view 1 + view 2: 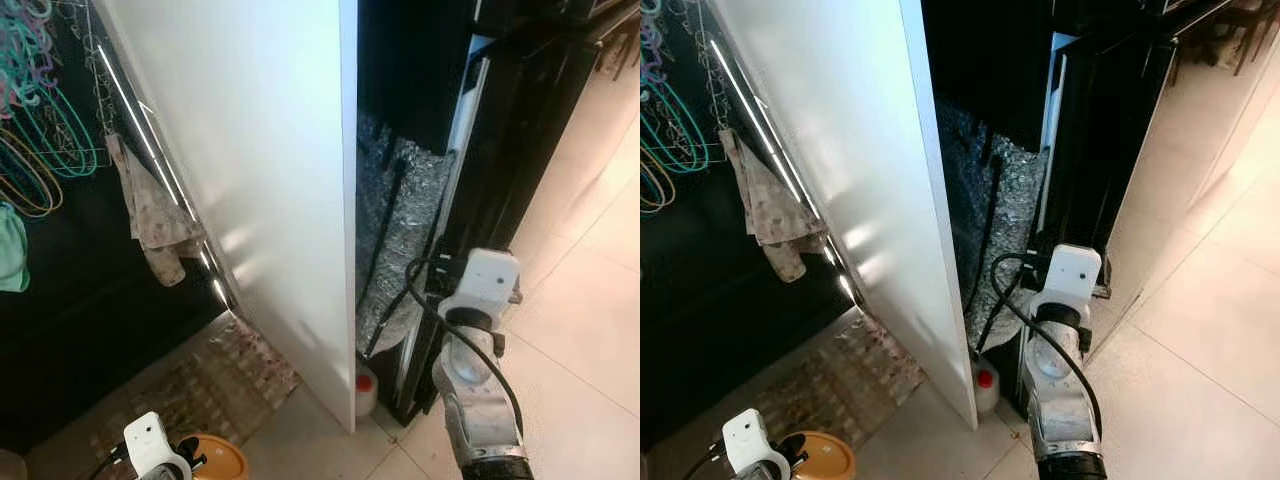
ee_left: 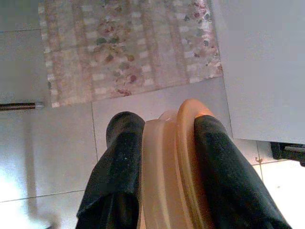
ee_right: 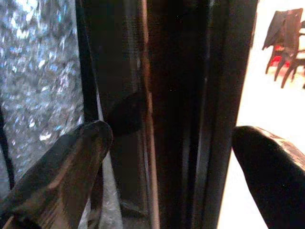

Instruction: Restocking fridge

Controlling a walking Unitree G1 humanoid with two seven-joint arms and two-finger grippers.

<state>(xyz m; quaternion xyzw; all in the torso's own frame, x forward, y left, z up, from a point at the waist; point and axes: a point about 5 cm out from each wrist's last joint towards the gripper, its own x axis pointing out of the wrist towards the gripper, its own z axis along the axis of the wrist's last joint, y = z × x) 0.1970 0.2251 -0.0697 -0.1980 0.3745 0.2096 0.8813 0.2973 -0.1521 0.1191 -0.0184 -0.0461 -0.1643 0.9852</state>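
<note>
Right wrist view: my right gripper (image 3: 169, 157) stood wide open astride the black door (image 3: 190, 95) edge. Lower left, my left gripper (image 2: 159, 167) clamped an orange container (image 2: 167, 157); a mistimed pull might shake it loose.

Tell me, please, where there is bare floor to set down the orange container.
Bare tiles lie to the right of the right gripper's arm. The patterned mat beside the white panel is free too. The gap behind it, with foil and small bottle, is crowded.
</note>
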